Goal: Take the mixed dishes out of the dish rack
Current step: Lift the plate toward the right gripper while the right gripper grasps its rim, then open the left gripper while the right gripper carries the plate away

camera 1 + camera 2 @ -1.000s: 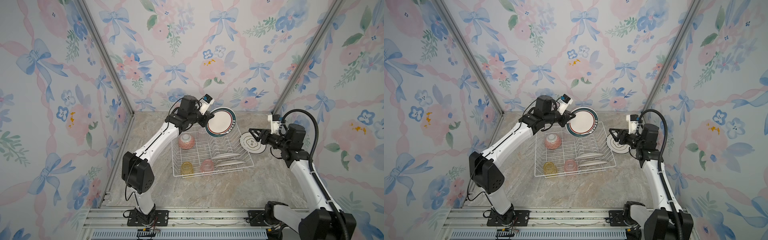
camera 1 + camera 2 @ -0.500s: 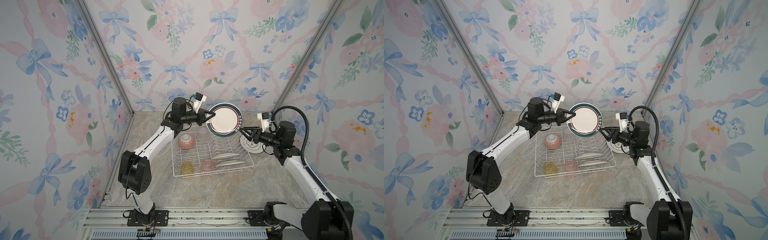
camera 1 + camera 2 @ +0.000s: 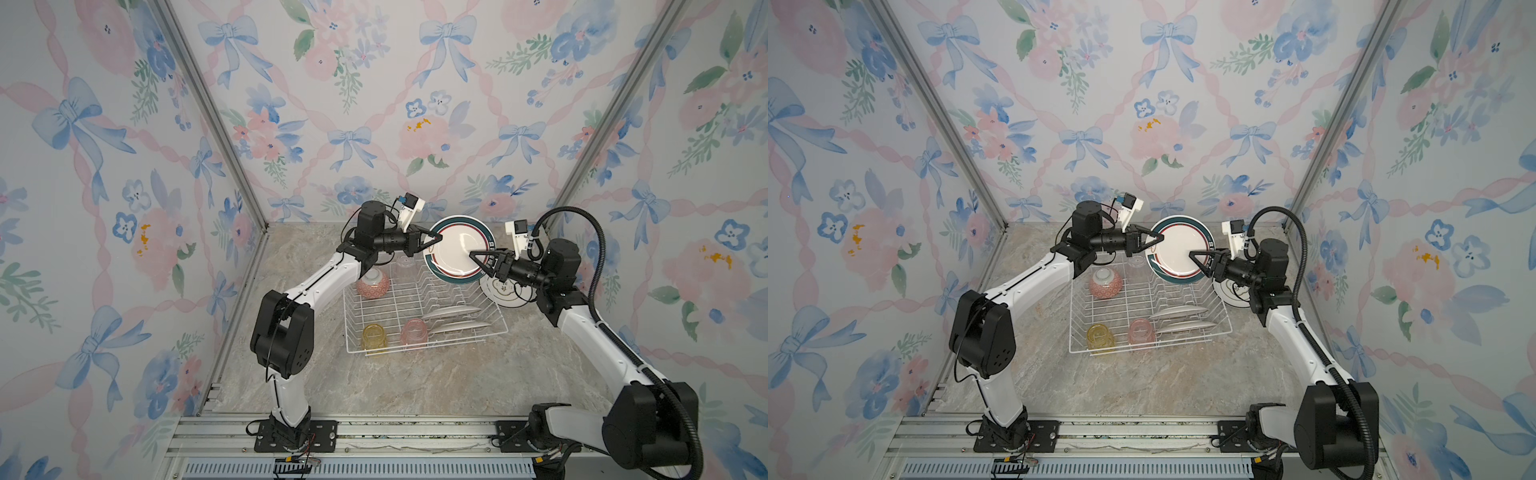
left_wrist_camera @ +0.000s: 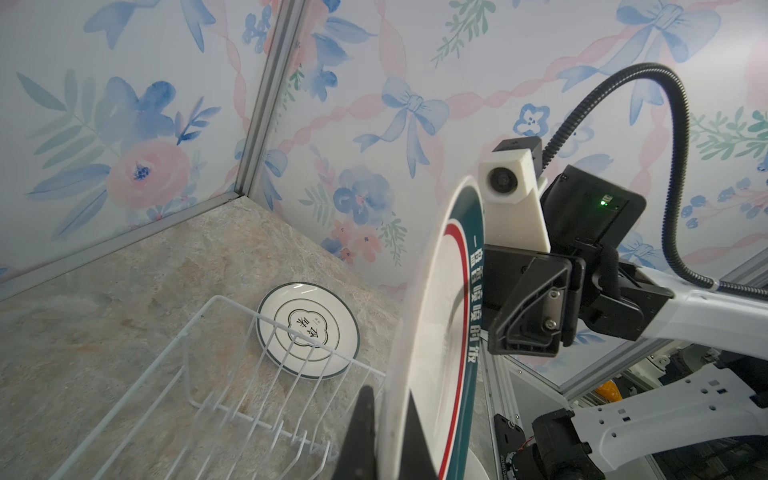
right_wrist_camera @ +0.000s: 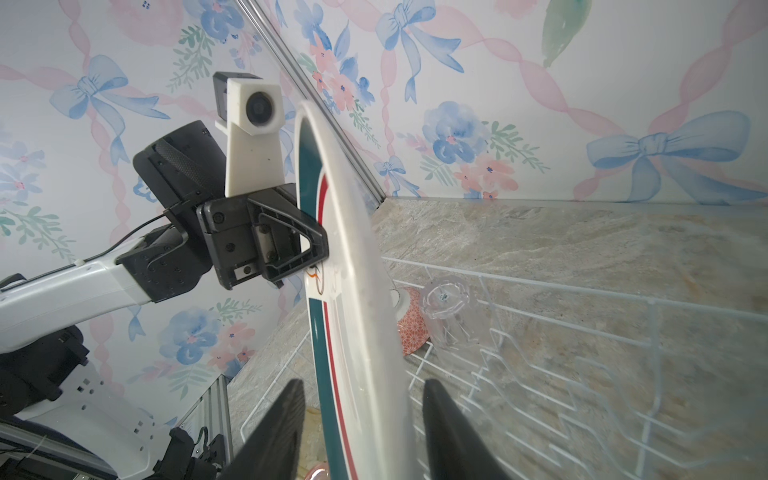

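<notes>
White Chinese characters (image 4: 476,291) line the green rim of the raised plate (image 3: 453,245), at three o'clock; two dark ones mark the centre of the flat plate (image 4: 307,328).

Four plates (image 3: 455,249), three tumblers (image 3: 374,336), one bowl (image 3: 372,284), one dish rack (image 3: 409,297)

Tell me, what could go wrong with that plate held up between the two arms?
The green-rimmed plate is pinched only at its edge by the left gripper; the right gripper straddles the opposite edge with jaws open. If the left lets go early, it could drop onto the dish rack and clear tumbler below.
</notes>
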